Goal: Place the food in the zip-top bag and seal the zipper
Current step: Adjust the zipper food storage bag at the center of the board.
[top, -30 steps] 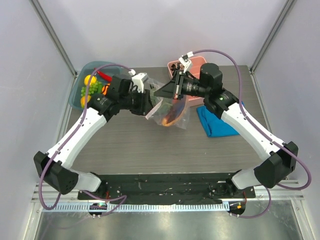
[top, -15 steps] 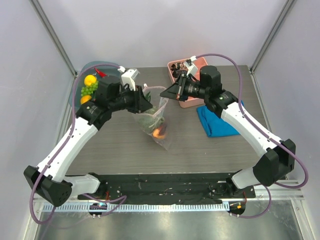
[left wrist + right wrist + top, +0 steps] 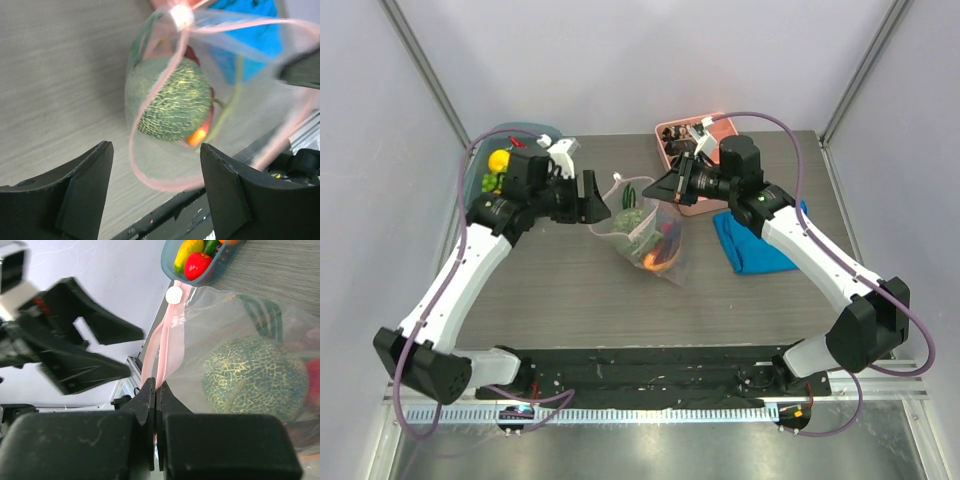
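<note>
Filmy dotted bag held at its mouth by the right pincer.

The clear, slack zip-top bag (image 3: 650, 235) billows ahead of the right gripper (image 3: 155, 390), which is pinched tight on the thin pink zipper (image 3: 167, 335). The left gripper (image 3: 155, 147) gapes wide and empty just before the bag. Inside lies food (image 3: 170, 100), a round net-skinned green ball. A small white slider (image 3: 174, 295) sits beyond the right fingertips.

Grey wood-grain table (image 3: 570, 290) — pale lilac walls (image 3: 620, 60) around
</note>
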You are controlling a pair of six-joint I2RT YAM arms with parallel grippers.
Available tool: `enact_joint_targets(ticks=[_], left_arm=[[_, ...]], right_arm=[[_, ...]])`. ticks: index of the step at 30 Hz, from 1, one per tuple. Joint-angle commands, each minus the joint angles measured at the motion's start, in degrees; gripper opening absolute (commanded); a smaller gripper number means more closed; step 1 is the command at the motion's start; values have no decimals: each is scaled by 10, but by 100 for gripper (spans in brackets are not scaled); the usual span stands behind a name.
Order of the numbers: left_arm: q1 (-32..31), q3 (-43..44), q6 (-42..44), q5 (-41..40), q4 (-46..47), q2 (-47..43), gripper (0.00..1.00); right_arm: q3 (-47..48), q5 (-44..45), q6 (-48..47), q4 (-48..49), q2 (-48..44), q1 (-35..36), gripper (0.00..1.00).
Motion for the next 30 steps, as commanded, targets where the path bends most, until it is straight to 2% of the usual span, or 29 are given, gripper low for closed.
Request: enact_joint_targets(ticks=[1,3,4,5,6,7,11,15,20,24,27,28,30], left_arm=[[-2,-11,10,-3,-35,44,72],[-2,-10,11,-3,-32,60,66],[-2,-2,16,23,-33,64,40],[-2,27,25,61,-35,68,20],[-6,43,29,98,-30,64,7],[-11,58,25,141,-25,55,0],[-61,129,-14,173,12,29,0],[-62,112,-36,171,-20,57,0],[4,39,-68,190,27,80,0],[20,39,-27,181,0,97,0],[23,36,-11,188,0,81,14],[34,35,-3,201,4,74,31],[55,43,4,206,7,58,53]], right_arm=[[13,-12,-4,61,-24,0,1],[14,-18,-5,62,-26,1,1],[17,-18,-10,55,-30,0,1],[19,-18,-18,46,-31,0,1],[24,-13,-28,32,-32,0,1],[31,-10,-56,-4,-35,0,1],[34,-3,-107,-65,-46,-1,1],[31,15,-128,-86,-37,0,1],[11,23,-142,-74,-24,0,1],[-26,28,-156,-67,-21,-1,1],[-25,30,-155,-61,-21,0,1],[-19,30,-153,-60,-18,-1,1],[-14,29,-153,-60,-14,0,1]])
